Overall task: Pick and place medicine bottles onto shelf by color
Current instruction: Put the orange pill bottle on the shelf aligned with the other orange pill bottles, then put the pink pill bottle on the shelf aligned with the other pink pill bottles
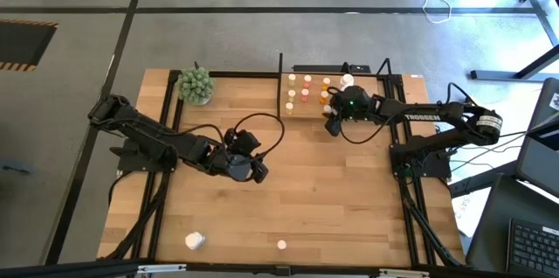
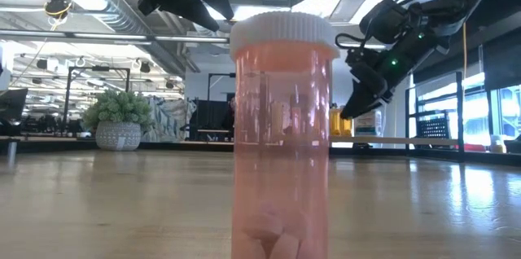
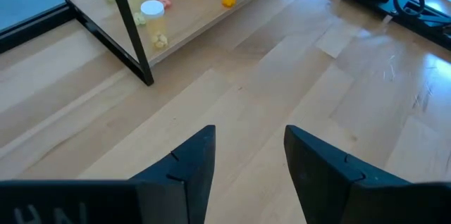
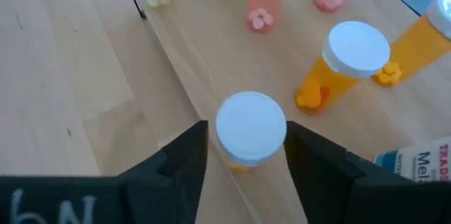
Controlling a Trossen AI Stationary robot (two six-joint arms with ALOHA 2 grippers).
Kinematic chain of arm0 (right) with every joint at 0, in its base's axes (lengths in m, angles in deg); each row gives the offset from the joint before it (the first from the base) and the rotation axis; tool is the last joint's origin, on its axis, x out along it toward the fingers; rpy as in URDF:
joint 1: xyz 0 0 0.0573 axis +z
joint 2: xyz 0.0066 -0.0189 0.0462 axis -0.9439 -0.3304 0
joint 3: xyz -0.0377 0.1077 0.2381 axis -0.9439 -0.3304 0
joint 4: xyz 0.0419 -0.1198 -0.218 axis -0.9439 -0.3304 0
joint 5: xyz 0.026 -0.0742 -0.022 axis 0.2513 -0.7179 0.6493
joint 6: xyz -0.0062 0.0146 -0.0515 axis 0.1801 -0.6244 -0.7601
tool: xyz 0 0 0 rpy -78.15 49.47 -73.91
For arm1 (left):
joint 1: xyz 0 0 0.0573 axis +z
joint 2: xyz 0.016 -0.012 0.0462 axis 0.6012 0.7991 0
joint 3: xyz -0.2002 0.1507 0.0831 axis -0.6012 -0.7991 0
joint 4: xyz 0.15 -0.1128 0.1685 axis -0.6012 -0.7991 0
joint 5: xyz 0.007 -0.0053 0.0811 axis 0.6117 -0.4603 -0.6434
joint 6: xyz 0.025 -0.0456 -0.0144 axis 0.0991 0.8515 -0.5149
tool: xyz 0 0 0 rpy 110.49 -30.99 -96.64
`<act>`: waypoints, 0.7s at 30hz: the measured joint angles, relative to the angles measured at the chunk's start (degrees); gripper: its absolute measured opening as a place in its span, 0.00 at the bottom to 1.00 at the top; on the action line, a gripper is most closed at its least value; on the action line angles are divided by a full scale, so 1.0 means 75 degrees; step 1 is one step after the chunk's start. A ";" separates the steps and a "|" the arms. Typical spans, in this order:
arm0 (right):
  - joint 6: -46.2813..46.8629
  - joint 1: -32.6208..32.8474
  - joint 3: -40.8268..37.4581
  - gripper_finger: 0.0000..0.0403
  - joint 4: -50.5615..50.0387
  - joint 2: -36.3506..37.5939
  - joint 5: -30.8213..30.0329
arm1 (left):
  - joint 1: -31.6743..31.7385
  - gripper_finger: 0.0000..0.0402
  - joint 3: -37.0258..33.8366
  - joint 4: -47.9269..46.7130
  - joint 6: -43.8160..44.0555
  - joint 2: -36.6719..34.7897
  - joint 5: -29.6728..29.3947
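The shelf (image 1: 307,107) stands at the table's far middle, and several small medicine bottles (image 1: 305,94) with white caps stand on its board, sorted yellow, pink and orange. My right gripper (image 4: 246,155) is at the middle of the shelf's near edge, open. Its fingers stand on either side of an orange bottle with a white cap (image 4: 250,127), and a thin gap shows at one finger. That bottle stands upright on the board's near edge. My left gripper (image 3: 250,150) hangs open over the table's middle (image 1: 258,173) with nothing between its fingers.
A pink bottle (image 2: 282,129) stands near the table's near edge (image 1: 281,245), close before the low camera. A larger white bottle (image 1: 195,240) lies at the near left. A green plant ball (image 1: 196,86) sits at the far left, beside the shelf. Bare wood lies between the arms.
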 joint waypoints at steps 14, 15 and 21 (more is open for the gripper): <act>-0.0066 0.0000 0.0246 0.53 0.0100 0.0003 -0.0003 | 0.0000 0.41 0.0000 0.0003 0.0003 0.0002 0.0000; -0.0123 0.0000 0.0300 0.53 0.0098 0.0002 -0.0006 | 0.0000 0.41 0.0000 0.0006 0.0003 0.0001 0.0000; -0.0208 0.0006 0.0708 0.54 -0.0391 0.0011 -0.0241 | 0.0000 0.41 0.0000 0.0006 0.0019 -0.0001 0.0026</act>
